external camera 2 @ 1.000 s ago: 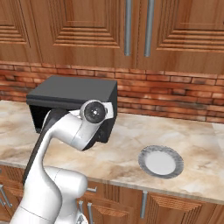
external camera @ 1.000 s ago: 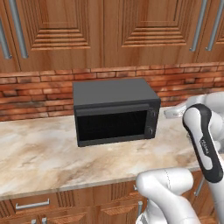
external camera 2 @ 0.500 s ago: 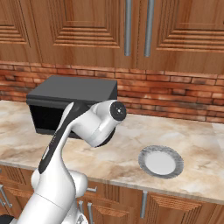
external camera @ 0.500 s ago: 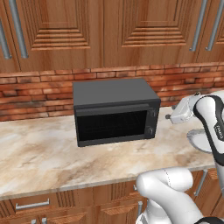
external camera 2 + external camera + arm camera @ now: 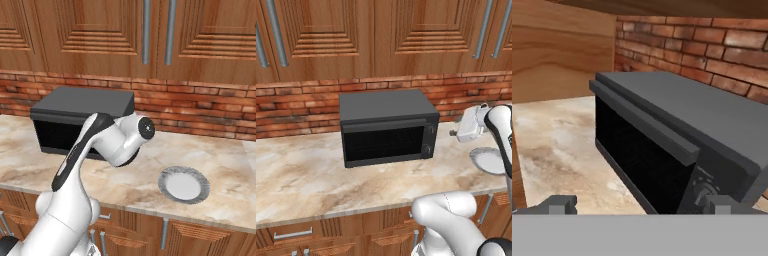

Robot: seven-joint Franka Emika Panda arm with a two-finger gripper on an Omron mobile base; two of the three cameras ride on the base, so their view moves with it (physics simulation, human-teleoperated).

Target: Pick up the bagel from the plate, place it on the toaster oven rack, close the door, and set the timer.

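The pincer (image 5: pixel 637 205) is standing spread wide with nothing between its tips, hovering above the counter (image 5: pixel 301 175) to the right of the toaster oven (image 5: pixel 387 127) and looking along the oven's front from the knob end. In the left base view the hand is hanging just off the oven's right side, above and behind the plate (image 5: pixel 184 184).

The plate is lying on the counter well to the right of the oven, near the front edge. Its white centre is looking bare; I cannot make out the bagel on it in either base view, so where the bagel is I cannot tell.

Further back, the door (image 5: pixel 386 142) is sitting shut and upright, its handle bar running along the top edge and two knobs stacked on the panel at its right. The toaster oven rack is not discernible behind the dark glass. Behind everything, the brick wall (image 5: pixel 200 110) and wooden cabinets (image 5: pixel 381 35) are closing off the scene.

Judging from this, the task is near its end: the timer is still to be set. The next move probably calls for going to the knobs on the oven's right panel to set the timer.
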